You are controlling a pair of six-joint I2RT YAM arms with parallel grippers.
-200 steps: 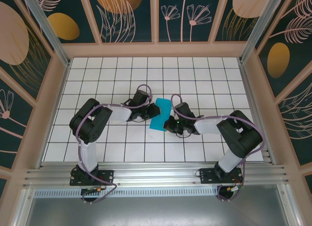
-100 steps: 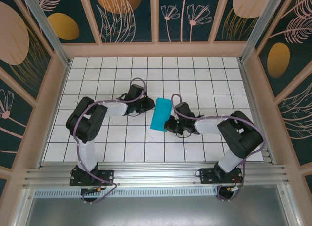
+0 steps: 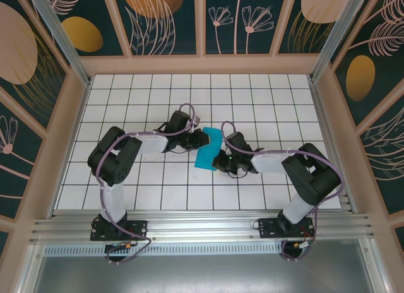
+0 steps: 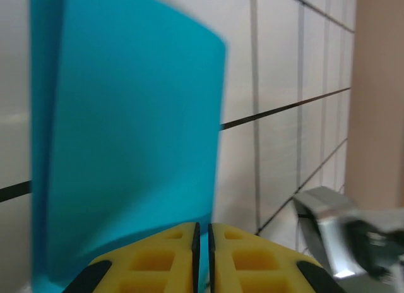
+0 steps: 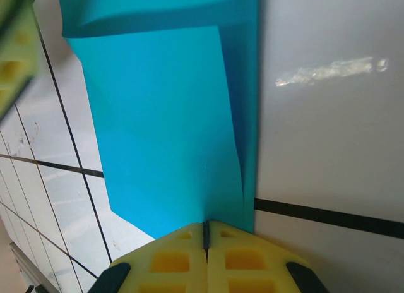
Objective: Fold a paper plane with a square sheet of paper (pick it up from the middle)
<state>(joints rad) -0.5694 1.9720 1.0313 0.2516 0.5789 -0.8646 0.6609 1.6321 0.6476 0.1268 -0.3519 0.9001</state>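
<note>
White-tiled table w/ folded teal paper (smooth, creased)

The near edge of the sheet of paper was hidden between the fingers of the left gripper, and its far part was cut off. Ahead of the right gripper its far end was cropped. A grey part, blurred, could not be identified.

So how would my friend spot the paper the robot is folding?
Look at the white tiled table inside the flower-painted walls. Near its middle, the left hand and the right hand meet at a sheet of paper. It is the only bright teal-blue thing on the white tiles, thin and folded over.
</note>
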